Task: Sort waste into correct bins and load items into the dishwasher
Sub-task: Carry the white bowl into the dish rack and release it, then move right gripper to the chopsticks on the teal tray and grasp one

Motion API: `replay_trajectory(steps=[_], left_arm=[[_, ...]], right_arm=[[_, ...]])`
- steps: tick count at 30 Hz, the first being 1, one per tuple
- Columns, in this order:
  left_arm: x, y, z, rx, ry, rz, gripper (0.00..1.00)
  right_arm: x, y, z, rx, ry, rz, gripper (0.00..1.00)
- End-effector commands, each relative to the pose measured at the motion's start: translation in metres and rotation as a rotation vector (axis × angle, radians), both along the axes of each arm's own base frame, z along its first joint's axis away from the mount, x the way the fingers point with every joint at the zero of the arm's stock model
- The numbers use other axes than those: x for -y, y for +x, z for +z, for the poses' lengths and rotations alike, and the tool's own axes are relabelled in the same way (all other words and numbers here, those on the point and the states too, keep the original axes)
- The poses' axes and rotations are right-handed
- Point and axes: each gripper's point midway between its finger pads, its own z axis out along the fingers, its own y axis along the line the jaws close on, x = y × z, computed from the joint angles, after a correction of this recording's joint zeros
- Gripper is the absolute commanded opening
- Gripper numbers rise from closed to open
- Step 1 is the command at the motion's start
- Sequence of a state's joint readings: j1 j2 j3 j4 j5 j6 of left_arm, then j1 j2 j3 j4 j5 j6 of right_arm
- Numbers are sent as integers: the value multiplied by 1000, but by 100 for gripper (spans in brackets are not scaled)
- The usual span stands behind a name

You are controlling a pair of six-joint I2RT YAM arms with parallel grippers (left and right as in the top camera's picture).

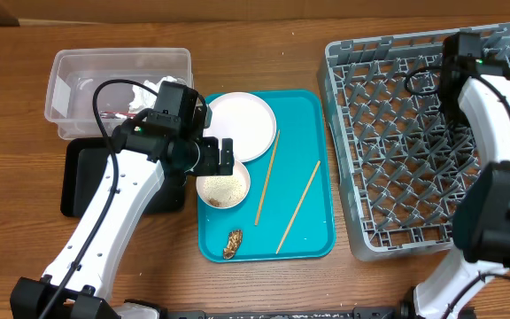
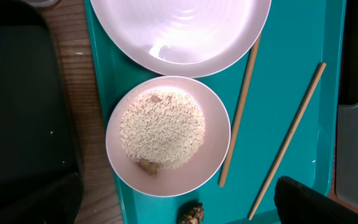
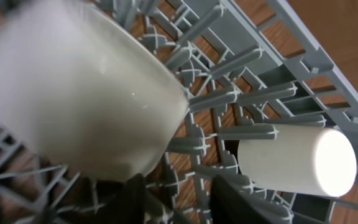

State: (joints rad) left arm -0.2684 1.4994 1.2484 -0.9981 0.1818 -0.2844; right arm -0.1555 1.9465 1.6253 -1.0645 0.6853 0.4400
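My left gripper (image 2: 176,186) hangs open above the cream bowl (image 2: 166,180), which holds a mound of rice (image 2: 163,127). Beyond it on the teal tray (image 1: 312,115) lies the white plate (image 2: 179,28), with two chopsticks (image 2: 241,106) to the right and a brown food scrap (image 2: 191,214) in front. The clear tub (image 1: 118,84) holds a napkin (image 1: 153,86) and a wrapper (image 1: 118,113); the black tray (image 1: 82,182) lies before it. My right gripper (image 3: 185,202) stands open over the dish rack (image 3: 260,93). A pale, blurred bowl (image 3: 73,87) sits just past its left finger. A white cup (image 3: 297,160) lies among the pegs.
The grey rack (image 1: 352,177) fills the right side of the table, its lattice walls standing up round my right arm. My left arm crosses over the black tray. The teal tray's raised rim (image 1: 264,257) lies between the two arms.
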Motion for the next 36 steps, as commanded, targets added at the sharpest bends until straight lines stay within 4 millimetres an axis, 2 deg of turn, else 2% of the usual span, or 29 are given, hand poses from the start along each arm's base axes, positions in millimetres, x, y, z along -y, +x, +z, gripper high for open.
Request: replay_trajectory(steps=[1, 3, 5, 10, 16, 20, 23, 27, 31, 36], left_arm=[[-1, 3, 9, 34, 2, -4, 100], [-1, 3, 9, 34, 2, -4, 100], [-1, 3, 9, 35, 2, -4, 100], [-3, 4, 8, 38, 15, 0, 100], [-4, 5, 8, 40, 24, 3, 100], [-5, 5, 8, 40, 27, 5, 100], [-5, 4, 8, 37, 28, 5, 100], [-15, 2, 5, 30, 76, 25, 100], [-46, -5, 0, -15, 194, 180, 100], [-72, -11, -3, -67, 209, 312, 100]], right_arm=[[-24, 3, 61, 211, 131, 57, 52], [-48, 3, 71, 268, 267, 113, 55], [-84, 4, 81, 322, 457, 194, 55], [-159, -4, 84, 298, 744, 339, 56], [-247, -28, 69, 136, 818, 539, 62], [-299, -53, 48, 22, 821, 660, 66], [-321, -73, 25, -47, 804, 659, 66], [-336, -94, -6, -106, 795, 636, 66], [-343, -117, -43, -164, 798, 596, 66], [-341, -135, -70, -220, 791, 586, 65]])
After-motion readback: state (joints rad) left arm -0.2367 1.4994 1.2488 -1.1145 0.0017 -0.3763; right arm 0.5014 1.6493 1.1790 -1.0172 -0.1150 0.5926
